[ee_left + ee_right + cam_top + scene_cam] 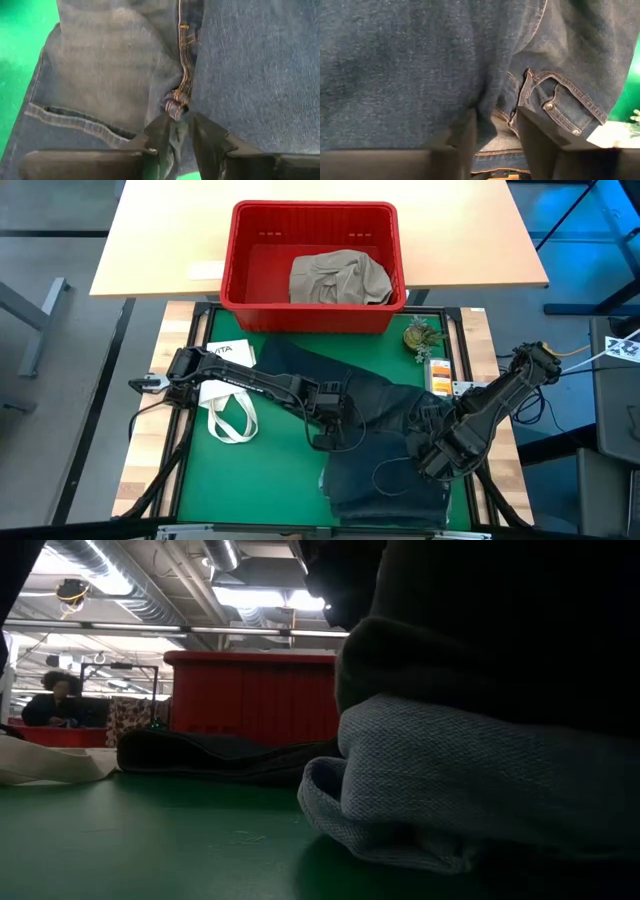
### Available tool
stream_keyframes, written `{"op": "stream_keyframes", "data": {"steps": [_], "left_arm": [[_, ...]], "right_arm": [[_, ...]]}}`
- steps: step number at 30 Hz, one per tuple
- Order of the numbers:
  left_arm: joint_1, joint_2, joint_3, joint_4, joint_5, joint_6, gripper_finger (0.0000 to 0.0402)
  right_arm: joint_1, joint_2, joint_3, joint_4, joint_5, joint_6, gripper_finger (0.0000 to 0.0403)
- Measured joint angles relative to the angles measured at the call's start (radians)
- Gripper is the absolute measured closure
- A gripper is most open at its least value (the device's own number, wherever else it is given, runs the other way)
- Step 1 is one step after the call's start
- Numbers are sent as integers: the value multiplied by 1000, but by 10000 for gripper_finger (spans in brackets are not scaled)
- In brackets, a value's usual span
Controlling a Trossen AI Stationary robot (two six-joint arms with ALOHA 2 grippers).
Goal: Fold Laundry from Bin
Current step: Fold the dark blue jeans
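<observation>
**Jeans folded on the mat, one garment left in the bin**

Dark blue denim jeans [385, 455] are laid crumpled and partly folded on the near right of the green mat, the folded leg end lying nearest. The red slotted bin [313, 320] is set upright at the far edge. A khaki-beige garment [338, 278] is bunched in its right half.

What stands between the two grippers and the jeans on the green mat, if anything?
Nothing visible does. The left gripper and the right gripper are both directly at the jeans, with denim folds between their fingers. The khaki garment lies apart, in the red bin.
</observation>
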Motion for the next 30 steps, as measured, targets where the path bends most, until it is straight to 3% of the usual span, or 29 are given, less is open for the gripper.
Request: {"op": "stream_keyframes", "data": {"steps": [6,17,26,30], "left_arm": [[0,-29,0,32,-5,38,309],[-17,-37,0,85,46,54,322],[-69,-16,0,169,71,81,357],[-93,9,0,194,68,82,375]], "right_arm": [[0,0,38,-27,-39,0,211],[11,-1,196,-57,-35,2,205],[146,0,157,189,-29,3,205],[207,-1,110,289,25,3,205]]}}
